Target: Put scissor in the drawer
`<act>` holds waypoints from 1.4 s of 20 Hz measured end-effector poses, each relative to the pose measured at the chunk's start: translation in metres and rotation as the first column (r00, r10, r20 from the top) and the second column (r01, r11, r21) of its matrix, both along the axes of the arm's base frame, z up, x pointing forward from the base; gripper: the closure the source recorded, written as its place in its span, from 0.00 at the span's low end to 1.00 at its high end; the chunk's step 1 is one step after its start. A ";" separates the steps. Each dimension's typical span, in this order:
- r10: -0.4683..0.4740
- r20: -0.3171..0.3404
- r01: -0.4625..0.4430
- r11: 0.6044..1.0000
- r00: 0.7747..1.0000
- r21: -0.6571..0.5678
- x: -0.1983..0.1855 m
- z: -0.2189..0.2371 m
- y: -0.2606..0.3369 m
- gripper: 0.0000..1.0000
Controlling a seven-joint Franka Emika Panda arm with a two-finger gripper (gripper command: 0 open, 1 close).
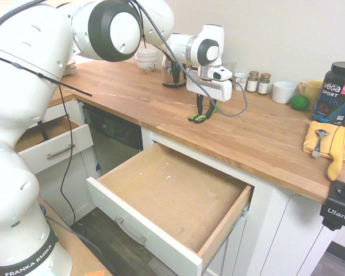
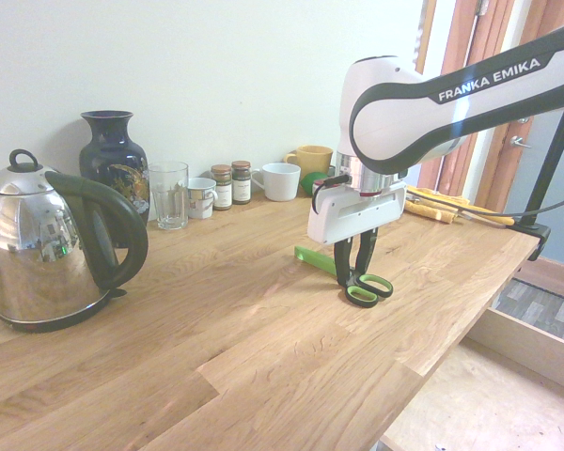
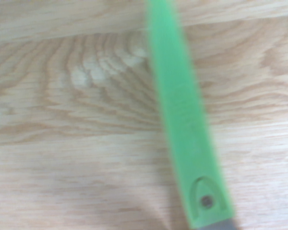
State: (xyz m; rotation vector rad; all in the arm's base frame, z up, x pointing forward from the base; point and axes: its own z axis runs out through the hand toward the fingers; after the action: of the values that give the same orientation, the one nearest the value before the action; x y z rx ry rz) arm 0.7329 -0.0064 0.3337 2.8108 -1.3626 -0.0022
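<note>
A: While the big drawer (image 1: 172, 195) hangs pulled out and bare below the worktop (image 1: 259, 138), well down and to the front of the jaws, what's the arm actually doing up there?

B: It points straight down over the scissors (image 2: 357, 279), which lie flat on the wood. The gripper (image 2: 354, 266) has its two fingers (image 2: 366, 250) standing on either side of the scissors just behind the green-and-black loops, with the green blade sheath (image 3: 187, 120) running away from the jaws along the board.

A: Closed on them?

B: Partway in, I'd say. The fingers bracket the scissors closely, but I can't tell whether they've pinched them.

A: So how would you finish the grab well?

B: Squeeze fully before any lift, I reckon, and stay centred near the pivot so the sheath end doesn't droop or swing. Then rise straight up, clear the counter edge, and carry out over the drawer before lowering.

A: Anything nearby to mind?

B: The kettle (image 2: 52, 249) and glass (image 2: 168, 194) sit well apart from the jaws.
</note>
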 end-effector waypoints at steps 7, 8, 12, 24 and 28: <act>0.000 0.002 0.000 1.000 1.000 0.000 0.000 0.001 0.000 1.00; 0.000 0.002 0.000 1.000 1.000 0.000 0.000 0.001 0.001 1.00; 0.004 0.008 -0.004 1.000 1.000 0.000 0.000 0.006 0.004 1.00; 0.005 0.044 -0.006 1.000 0.999 0.005 -0.018 0.065 0.015 1.00; 0.005 0.047 -0.006 1.000 0.999 0.007 -0.030 0.078 0.017 1.00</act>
State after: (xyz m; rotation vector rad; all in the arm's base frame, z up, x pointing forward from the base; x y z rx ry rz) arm 0.7033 0.0106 0.4118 2.8378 -1.3664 0.0597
